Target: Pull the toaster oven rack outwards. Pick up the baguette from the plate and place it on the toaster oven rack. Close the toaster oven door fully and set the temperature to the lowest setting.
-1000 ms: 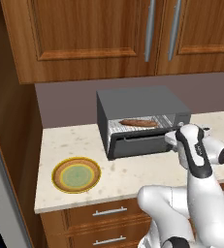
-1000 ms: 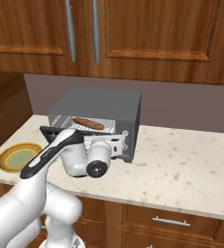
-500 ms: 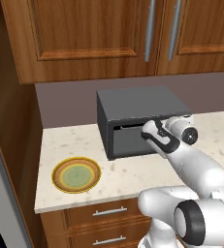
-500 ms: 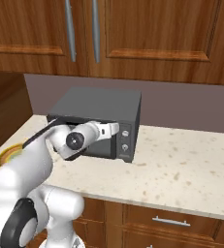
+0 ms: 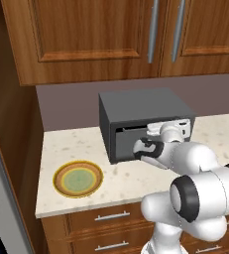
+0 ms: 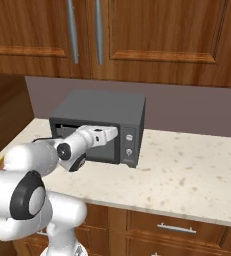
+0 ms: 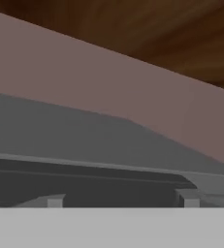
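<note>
Dark grey toaster oven door (image 5: 128, 144) nearly shut, at counter's 12 o'clock. We judge panel stiff, hinged low; push upper edge. Gripper (image 5: 160, 130) against door top, spread we cannot tell. Plate (image 5: 78, 178) at oven's 8 o'clock, bare.

A pale speckled counter (image 5: 136, 181) runs along the wall below wooden cupboards, with drawers under its front edge. On it, against the back wall, stands the oven (image 5: 138, 111), a dark grey box. The plate (image 5: 78, 178) lies flat on the counter nearer the front edge, to the oven's left and apart from it. Right of the oven the counter (image 6: 187, 170) stretches on bare.
</note>
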